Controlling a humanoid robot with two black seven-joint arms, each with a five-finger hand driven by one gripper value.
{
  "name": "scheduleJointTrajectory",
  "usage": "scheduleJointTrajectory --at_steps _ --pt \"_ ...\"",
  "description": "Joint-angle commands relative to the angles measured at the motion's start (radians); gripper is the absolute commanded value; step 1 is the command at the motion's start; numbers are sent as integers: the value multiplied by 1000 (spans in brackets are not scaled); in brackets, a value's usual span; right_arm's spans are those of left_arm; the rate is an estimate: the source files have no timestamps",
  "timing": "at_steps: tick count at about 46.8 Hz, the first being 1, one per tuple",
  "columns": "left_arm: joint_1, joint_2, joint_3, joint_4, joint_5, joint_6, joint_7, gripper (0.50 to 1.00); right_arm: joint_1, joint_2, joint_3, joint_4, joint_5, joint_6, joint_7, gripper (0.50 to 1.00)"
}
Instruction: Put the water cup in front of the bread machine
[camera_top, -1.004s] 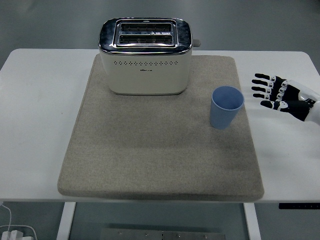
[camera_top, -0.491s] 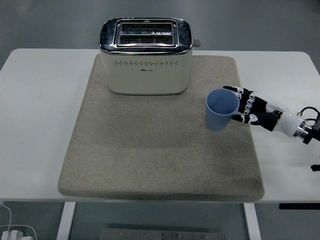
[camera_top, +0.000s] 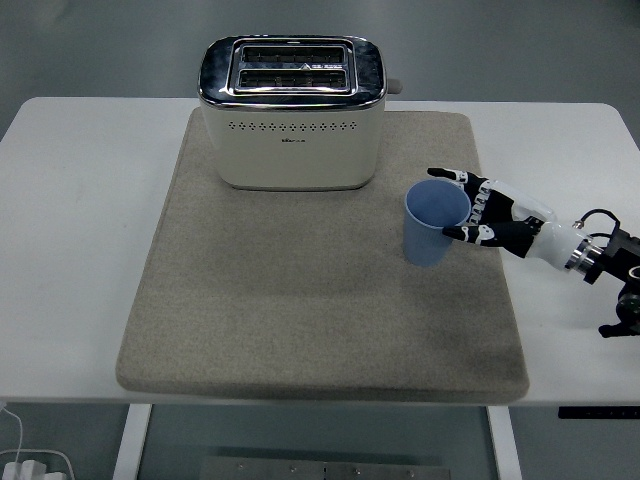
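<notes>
- Right hand (camera_top: 484, 214) curled round the cup (camera_top: 434, 224), fingers on its right side.
- Cup upright on mat (camera_top: 300, 300), right of toaster (camera_top: 291, 112).
- Not yet in front; shift toward table's near-left remains.

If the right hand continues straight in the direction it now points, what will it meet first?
The black right hand points left at the light blue plastic cup. Its fingers already seem to touch the cup's right side, so the cup comes first.

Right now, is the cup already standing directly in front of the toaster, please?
No, the cup stands on the mat off to the toaster's right, with the right hand against its side.
</notes>
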Motion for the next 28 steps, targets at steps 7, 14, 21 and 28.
scheduleJointTrajectory --at_steps 7,14,21,28 --pt "0 0 0 0 0 0 0 1000 -2 14 -2 -1 -3 -26 0 926" --pt "0 0 0 0 0 0 2 1000 -2 31 -2 -1 -21 -40 0 926" --pt "0 0 0 0 0 0 0 1000 -3 34 -4 -1 -23 -40 0 924" --pt "0 0 0 0 0 0 0 1000 -3 43 -2 -1 -23 -41 0 915"
